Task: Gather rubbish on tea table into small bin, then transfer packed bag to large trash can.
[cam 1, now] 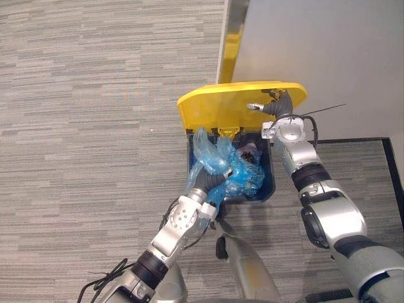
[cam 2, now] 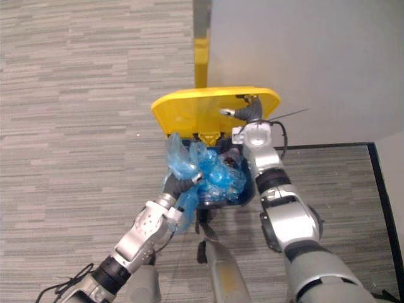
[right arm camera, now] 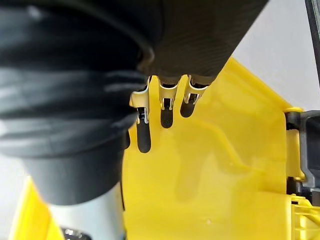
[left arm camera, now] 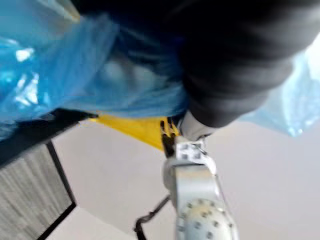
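Blue bag [cam 1: 230, 169]: over large can [cam 1: 269, 182], against left hand [cam 1: 203, 182]; grip unclear.
Yellow lid [cam 1: 211, 108]: right hand [cam 1: 278, 105] props it, straight fingers [right arm camera: 166, 117].

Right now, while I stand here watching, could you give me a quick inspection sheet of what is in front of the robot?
surface: grey striped carpet.
job's things: blue bag bulging out of the dark blue trash can; the can's yellow lid is raised.
clutter: nothing seen.
hands: right hand open, straight fingers pressed against the lid, propping it up; left hand at the bag by the can's near rim, its grip hidden by the plastic.
cables: black ones along both robot arms.
surroundings: white wall behind the can, a yellow strip on its corner, a black border line on the floor.
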{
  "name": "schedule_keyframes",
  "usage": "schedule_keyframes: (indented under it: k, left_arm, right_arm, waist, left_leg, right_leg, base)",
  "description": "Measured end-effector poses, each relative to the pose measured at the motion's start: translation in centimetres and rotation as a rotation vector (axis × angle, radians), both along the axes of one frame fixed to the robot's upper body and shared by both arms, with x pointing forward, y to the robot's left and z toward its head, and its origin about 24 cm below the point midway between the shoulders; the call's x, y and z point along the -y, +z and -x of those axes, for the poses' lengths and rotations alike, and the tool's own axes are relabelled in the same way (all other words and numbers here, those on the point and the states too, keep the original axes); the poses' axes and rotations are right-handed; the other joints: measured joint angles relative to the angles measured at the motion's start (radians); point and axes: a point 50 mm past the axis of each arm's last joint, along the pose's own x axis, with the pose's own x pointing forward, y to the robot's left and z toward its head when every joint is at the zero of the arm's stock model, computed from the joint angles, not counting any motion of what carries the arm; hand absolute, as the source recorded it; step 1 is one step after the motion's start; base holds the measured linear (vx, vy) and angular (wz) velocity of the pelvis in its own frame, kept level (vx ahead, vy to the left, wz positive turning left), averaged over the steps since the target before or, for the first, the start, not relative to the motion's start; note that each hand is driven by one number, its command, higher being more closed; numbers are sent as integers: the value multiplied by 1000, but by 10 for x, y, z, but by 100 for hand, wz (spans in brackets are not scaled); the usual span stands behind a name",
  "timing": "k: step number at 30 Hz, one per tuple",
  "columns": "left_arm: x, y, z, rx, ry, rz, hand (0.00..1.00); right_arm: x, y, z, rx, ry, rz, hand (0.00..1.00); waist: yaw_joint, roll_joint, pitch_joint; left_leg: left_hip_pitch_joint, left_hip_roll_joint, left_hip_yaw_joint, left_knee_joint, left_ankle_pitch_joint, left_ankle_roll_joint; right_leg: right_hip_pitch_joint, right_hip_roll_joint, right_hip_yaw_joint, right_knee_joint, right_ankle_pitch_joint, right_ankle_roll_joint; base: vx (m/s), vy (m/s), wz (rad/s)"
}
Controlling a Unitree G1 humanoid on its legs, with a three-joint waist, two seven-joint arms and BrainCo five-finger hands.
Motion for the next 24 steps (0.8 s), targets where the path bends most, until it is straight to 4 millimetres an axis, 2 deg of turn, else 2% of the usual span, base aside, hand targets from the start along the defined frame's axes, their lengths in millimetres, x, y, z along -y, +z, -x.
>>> schedule_keyframes:
  k: [4,11,14,17,24]
  left_arm:
    - [12,15,-3,49,-25,22,100]
    - [18,25,-5,91,-35,16,100]
    - [17,22,-11,86,-6,-14,100]
    - [17,7,-24,39,38,-101,100]
    - [9,-19,-47,-44,118,-287,100]
  right_arm:
    - [0,1,-1,0,-1,1,0]
    - [0,2,-1,1,-1,4,0]
    - [2,8,0,27,-3,7,0]
    - [2,12,1,45,2,8,0]
    - [2,-4,6,23,5,-9,0]
  waist:
    - [-7,1,0]
    - [-19,1,1]
    - [-20,1,0]
    - [-20,2,0]
    - [-19,2,0]
  left_leg:
    - [-3,-5,-2,-2,2,2]
    - [-7,-5,-1,-8,2,10]
    - [-28,-8,1,-25,8,13]
    - [-41,-9,5,-48,29,6]
    - [-51,-13,9,-92,57,0]
  right_leg:
    - [0,-8,-6,1,1,0]
    - [-6,-9,-5,0,1,0]
    - [-36,-11,2,1,2,1]
    - [-61,-12,2,1,7,-1]
    - [-94,-22,-2,13,3,-9]
  base:
    - [56,47,4]
    - [54,41,1]
    - [59,30,2]
    - [87,17,-2]
    - [79,34,4]
